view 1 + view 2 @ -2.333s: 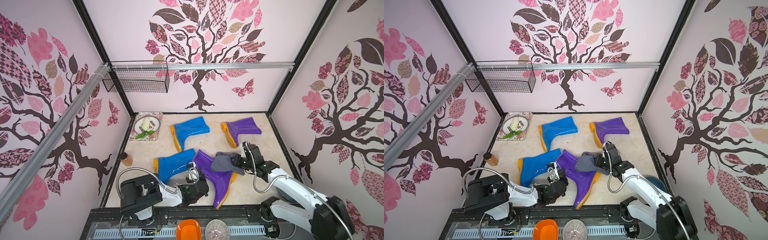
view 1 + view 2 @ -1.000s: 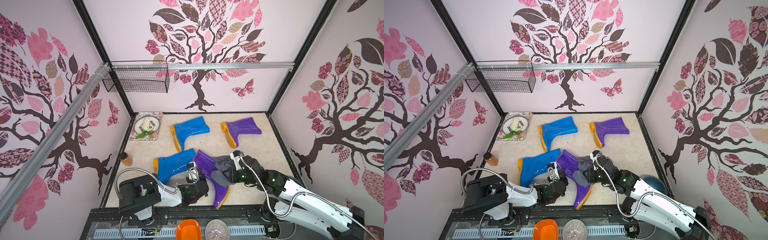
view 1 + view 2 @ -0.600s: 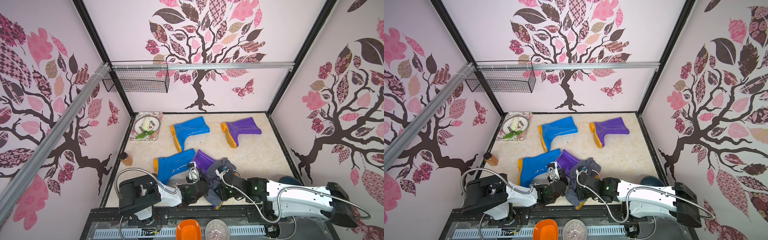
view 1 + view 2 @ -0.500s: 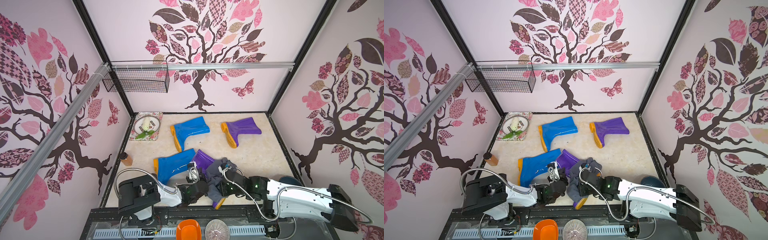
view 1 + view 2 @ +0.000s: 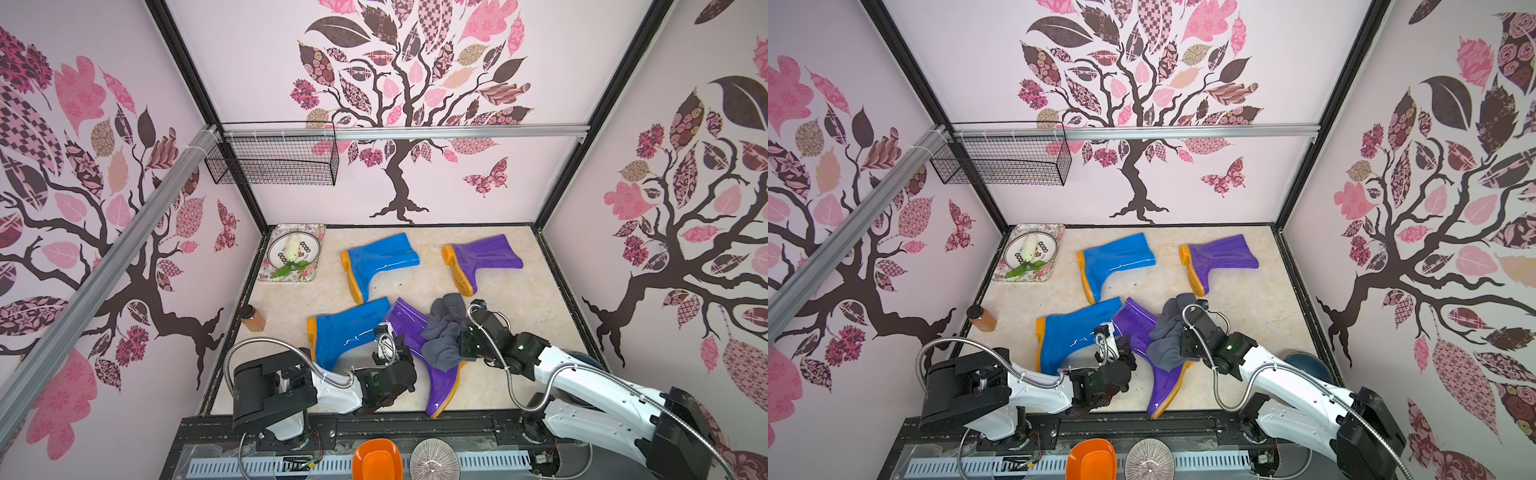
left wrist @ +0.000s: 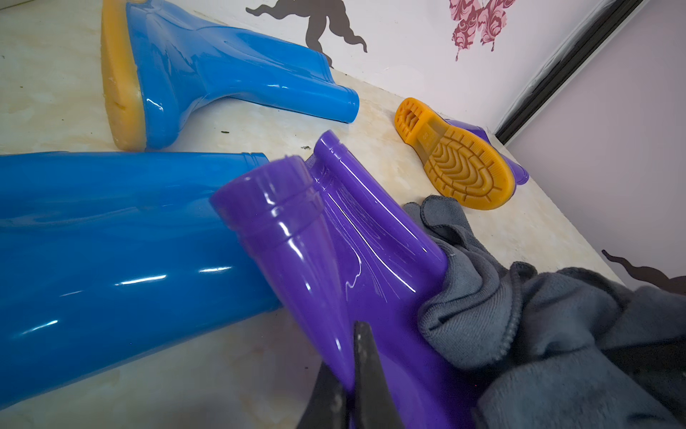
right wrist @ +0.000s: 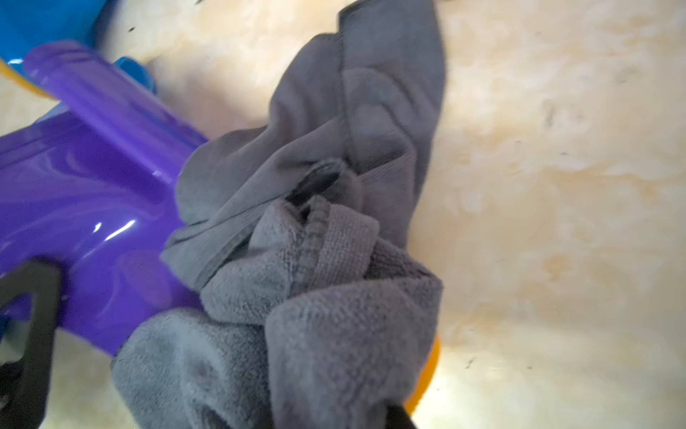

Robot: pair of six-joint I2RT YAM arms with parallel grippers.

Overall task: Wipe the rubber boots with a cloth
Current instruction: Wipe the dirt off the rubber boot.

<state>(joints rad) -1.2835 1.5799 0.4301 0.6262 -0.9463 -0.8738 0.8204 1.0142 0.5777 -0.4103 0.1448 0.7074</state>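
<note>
while the left gripper (image 6: pixel 347 358) pinches a purple boot (image 6: pixel 371 237), the right gripper (image 5: pixel 462 347) (mostly hidden) clamps the cloth (image 5: pixel 442 332).

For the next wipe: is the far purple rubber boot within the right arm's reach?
Probably yes: bare tabletop separates the far purple rubber boot from the right pincer holding the grey fabric cloth.

I see four glossy orange-soled boots on their sides: near purple boot (image 5: pixel 438 384) with the crumpled dark grey cloth (image 5: pixel 444 332) draped over its ankle, near blue boot (image 5: pixel 349 332) just beside its cuff, far blue boot (image 5: pixel 378 259) and far purple boot (image 5: pixel 482 255) well apart beyond it.
</note>
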